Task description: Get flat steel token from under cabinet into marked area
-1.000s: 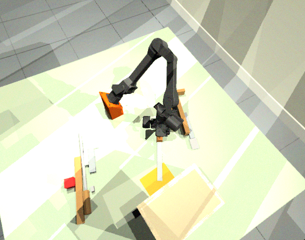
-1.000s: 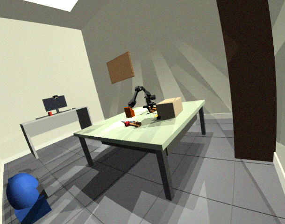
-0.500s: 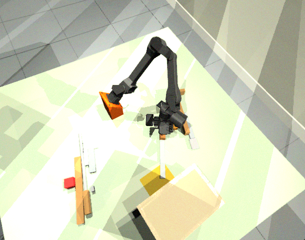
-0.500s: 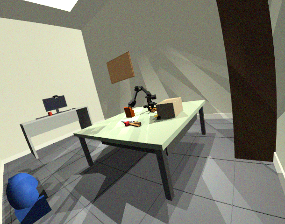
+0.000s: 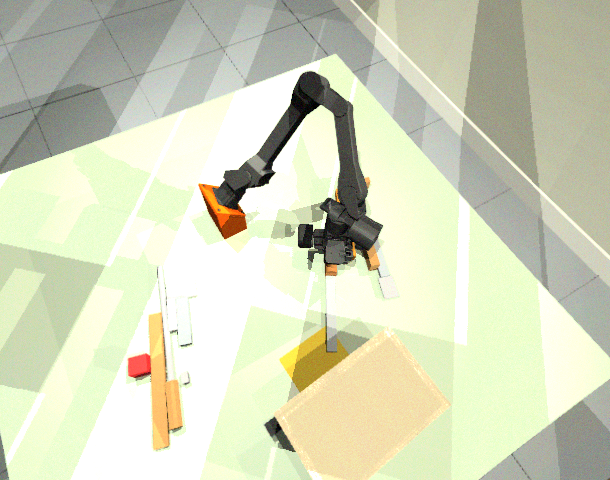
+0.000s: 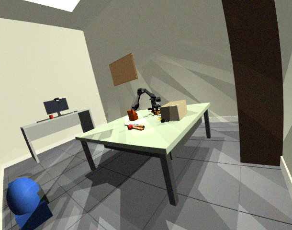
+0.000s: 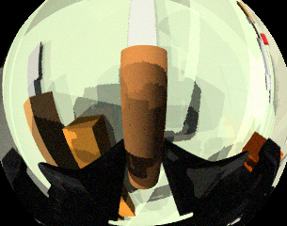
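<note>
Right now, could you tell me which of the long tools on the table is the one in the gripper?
The brown-handled tool with the pale blade; its tip reaches the yellow area at the cabinet. The gripper grips its handle; the others lie loose.

Your arm (image 5: 341, 134) rises from its orange base (image 5: 223, 210), climbs to a high elbow (image 5: 311, 85), then folds back down — the forearm sloping gently out over the table top. Your wrist (image 5: 364, 229) sits low with the gripper (image 5: 330, 264) pointing steeply down, close above the surface. Your gripper's fingers are clamped on the brown handle of a long tool (image 7: 143, 120) — closed only part-way, the handle filling the gap between the two dark fingers in the wrist view.
</note>
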`<control>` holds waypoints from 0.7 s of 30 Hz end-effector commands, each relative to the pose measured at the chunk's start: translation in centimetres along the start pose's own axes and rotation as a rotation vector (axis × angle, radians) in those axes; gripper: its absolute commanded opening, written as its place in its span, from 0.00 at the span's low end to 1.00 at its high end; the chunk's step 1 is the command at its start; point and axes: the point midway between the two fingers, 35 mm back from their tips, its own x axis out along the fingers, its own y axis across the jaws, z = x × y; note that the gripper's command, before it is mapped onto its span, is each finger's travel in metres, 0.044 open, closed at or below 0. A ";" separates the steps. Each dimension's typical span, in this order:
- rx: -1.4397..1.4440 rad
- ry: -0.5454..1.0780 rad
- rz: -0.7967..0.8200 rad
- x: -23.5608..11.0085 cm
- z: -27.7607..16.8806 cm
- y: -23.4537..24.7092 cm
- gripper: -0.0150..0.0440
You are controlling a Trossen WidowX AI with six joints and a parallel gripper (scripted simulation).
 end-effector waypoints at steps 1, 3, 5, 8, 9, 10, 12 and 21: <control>-0.011 0.000 0.009 -0.2 -0.5 0.9 0.25; -0.011 0.000 0.010 -0.2 -0.6 1.1 0.25; -0.011 0.000 0.010 -0.2 -0.8 1.3 0.25; -0.011 0.000 0.010 -0.2 -1.0 1.7 0.25; -0.011 0.000 0.010 -0.2 -1.1 1.8 0.25; -0.011 0.000 0.010 -0.2 -1.2 2.0 0.25; -0.011 0.000 0.011 -0.2 -1.4 2.2 0.25; -0.011 0.001 0.012 -0.3 -2.0 3.1 0.25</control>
